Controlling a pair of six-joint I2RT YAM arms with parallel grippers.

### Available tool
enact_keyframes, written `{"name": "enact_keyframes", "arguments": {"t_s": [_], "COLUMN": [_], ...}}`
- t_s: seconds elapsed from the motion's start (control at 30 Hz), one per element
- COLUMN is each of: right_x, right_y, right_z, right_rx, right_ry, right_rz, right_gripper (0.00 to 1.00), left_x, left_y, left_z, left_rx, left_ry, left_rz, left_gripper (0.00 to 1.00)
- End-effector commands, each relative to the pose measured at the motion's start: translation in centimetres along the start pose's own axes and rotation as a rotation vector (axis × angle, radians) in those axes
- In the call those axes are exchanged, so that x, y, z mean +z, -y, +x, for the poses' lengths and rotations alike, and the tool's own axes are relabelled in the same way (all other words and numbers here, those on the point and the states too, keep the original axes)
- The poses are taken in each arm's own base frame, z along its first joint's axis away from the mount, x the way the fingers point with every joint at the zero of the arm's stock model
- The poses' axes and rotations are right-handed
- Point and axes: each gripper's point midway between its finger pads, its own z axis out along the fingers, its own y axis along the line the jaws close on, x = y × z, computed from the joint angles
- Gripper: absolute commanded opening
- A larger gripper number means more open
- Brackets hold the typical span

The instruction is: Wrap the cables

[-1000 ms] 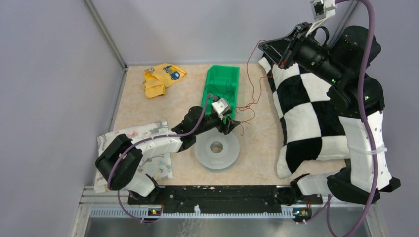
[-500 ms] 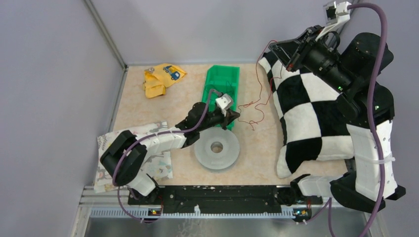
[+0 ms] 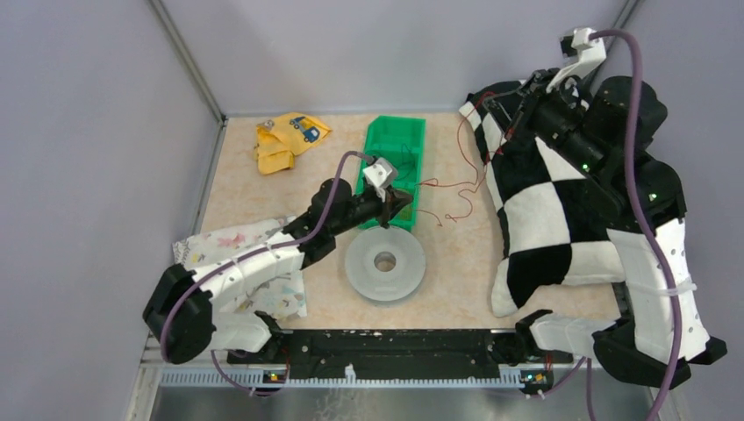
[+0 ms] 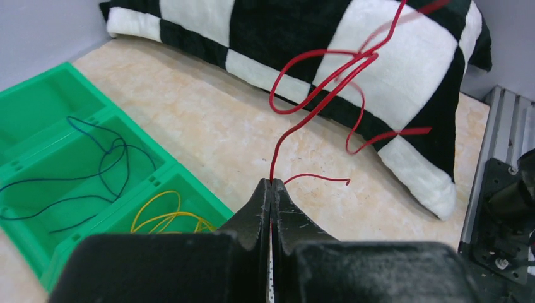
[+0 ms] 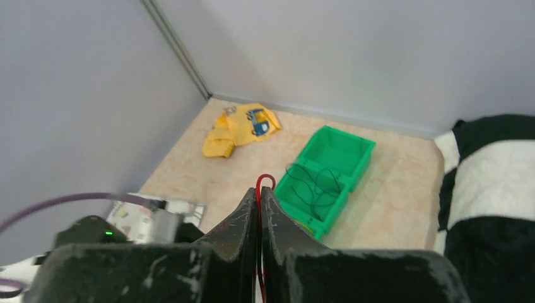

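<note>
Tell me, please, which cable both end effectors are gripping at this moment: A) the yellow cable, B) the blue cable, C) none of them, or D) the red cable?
D: each wrist view shows its end effector, left end effector and right end effector, shut on the red cable, while the blue cable and yellow cable lie loose in the green bin.

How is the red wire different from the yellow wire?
The red wire is pinched by the left tool and the right tool and hangs between them in the air; the yellow wire lies in the green bin, untouched. The red wire runs in open kinks; the yellow wire is bunched in loops. Both are thin wires.
</note>
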Motion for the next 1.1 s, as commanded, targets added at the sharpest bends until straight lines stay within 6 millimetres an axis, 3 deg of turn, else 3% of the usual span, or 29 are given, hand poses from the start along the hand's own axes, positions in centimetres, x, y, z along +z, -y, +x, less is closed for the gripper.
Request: {"name": "enact_keyframes", "arguments": {"t_s": [0.0,0.2,0.37,0.6,0.63,0.7,0.73,0.8,0.9,0.97,1.07], "right_x": [0.6,1.7,1.4,0.7,0.7,0.8,0.8,0.5,0.0,-0.1,-0.6], "right_y": [3.7,6.7,9.7,12.6,12.9,12.5,12.3,12.2,11.4,9.0,4.4], "right_z": [2.8,10.4,16.6,24.2,25.1,26.4,26.9,26.9,24.0,20.9,18.1], "right_rx": [-0.033,-0.06,-0.079,-0.066,-0.062,-0.05,-0.046,-0.044,-0.067,-0.095,-0.153], "right_ry": [-0.044,-0.219,-0.338,-0.478,-0.496,-0.55,-0.579,-0.611,-0.545,-0.442,-0.318], "right_rz": [0.162,0.234,0.332,0.427,0.431,0.407,0.394,0.394,0.372,0.24,-0.028], "right_gripper": [0.0,0.0,0.0,0.03,0.1,0.43,0.58,0.68,0.7,0.71,0.73], "left_x": [-2.0,-3.3,-3.9,-3.1,-3.0,-2.8,-2.8,-2.8,-3.1,-3.7,-4.6], "left_y": [-1.0,-1.8,-1.9,0.2,0.3,-0.1,-0.2,-0.1,-0.1,-0.5,-0.3], "left_z": [-3.6,-4.1,-3.5,-1.7,-0.8,1.4,2.4,3.6,3.2,2.1,0.1], "left_rx": [-0.06,-0.106,-0.142,-0.184,-0.193,-0.204,-0.212,-0.219,-0.192,-0.155,-0.088], "left_ry": [0.013,-0.058,-0.105,-0.208,-0.24,-0.319,-0.353,-0.395,-0.407,-0.403,-0.372], "left_rz": [-0.114,-0.2,-0.223,-0.108,-0.1,-0.114,-0.123,-0.118,-0.11,-0.136,-0.117], "left_gripper": [0.0,0.0,0.0,0.0,0.0,0.0,0.0,0.0,0.0,0.0,0.0]}}
